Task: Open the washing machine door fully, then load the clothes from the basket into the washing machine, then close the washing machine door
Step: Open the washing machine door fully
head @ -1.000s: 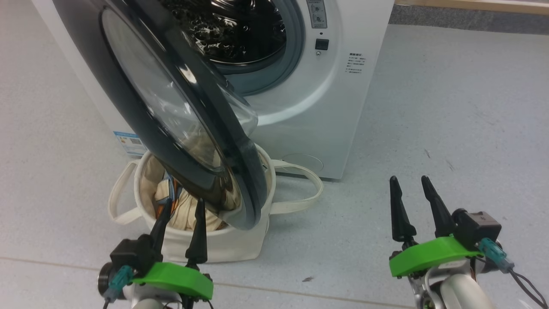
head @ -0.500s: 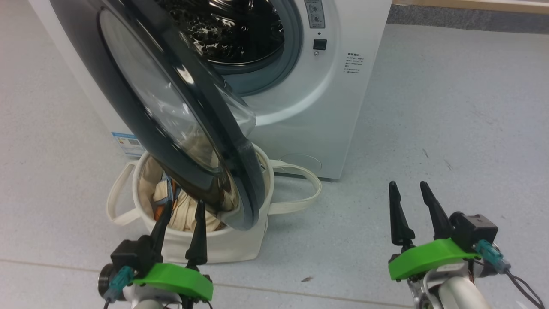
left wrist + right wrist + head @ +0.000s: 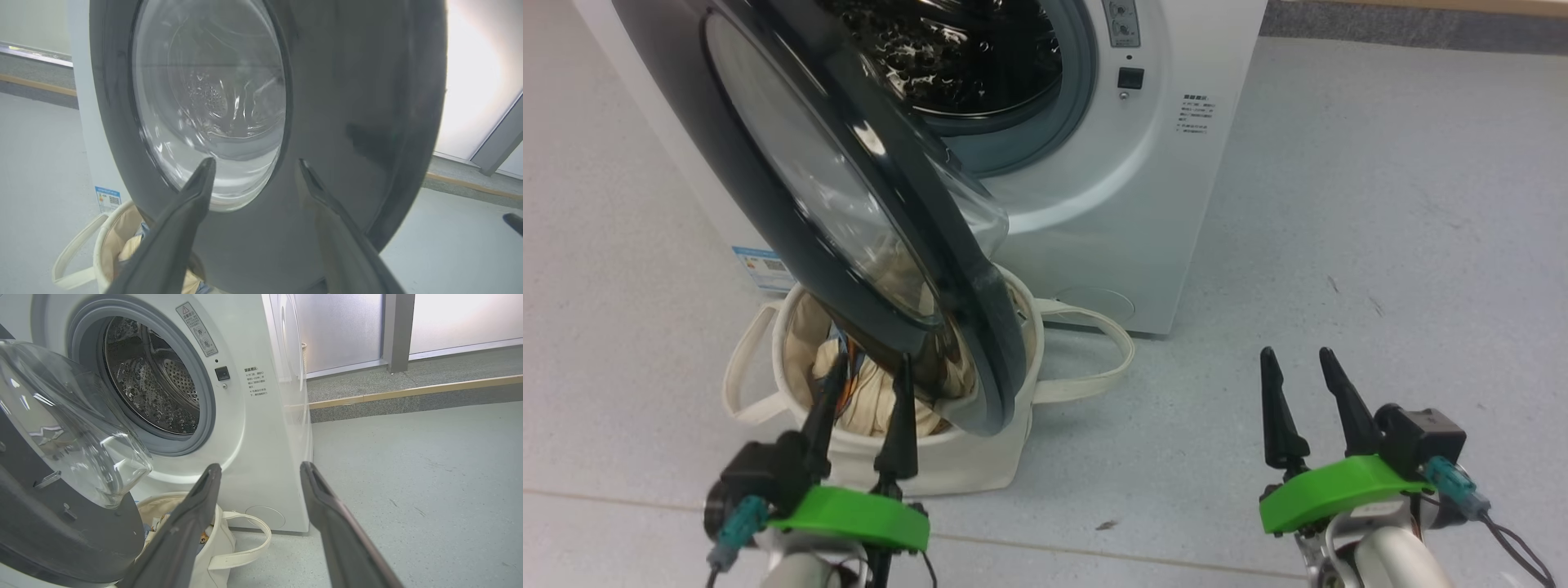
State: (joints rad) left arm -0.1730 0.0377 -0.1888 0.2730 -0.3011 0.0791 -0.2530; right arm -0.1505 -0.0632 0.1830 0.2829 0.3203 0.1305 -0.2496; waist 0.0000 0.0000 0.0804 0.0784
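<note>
Head view: the washing machine door [image 3: 792,188] stands partly open, hanging over the basket [image 3: 947,478], which sits on the floor [image 3: 1339,204] against the washing machine [image 3: 1143,204] with the clothes [image 3: 866,404] inside. The left gripper [image 3: 870,363] hovers wide and empty near the door's lower rim, the right gripper [image 3: 1296,355] equally wide and empty, well apart. Left wrist view: glossy rim and domed glass lie straight ahead of the fingers [image 3: 184,212] — rigid, hinged, likely slippery, so pushing the free edge looks safer than pinching. Right wrist view: the steel drum [image 3: 155,388] stands clear; the clothes look soft and light — pinch a raised fold.
</note>
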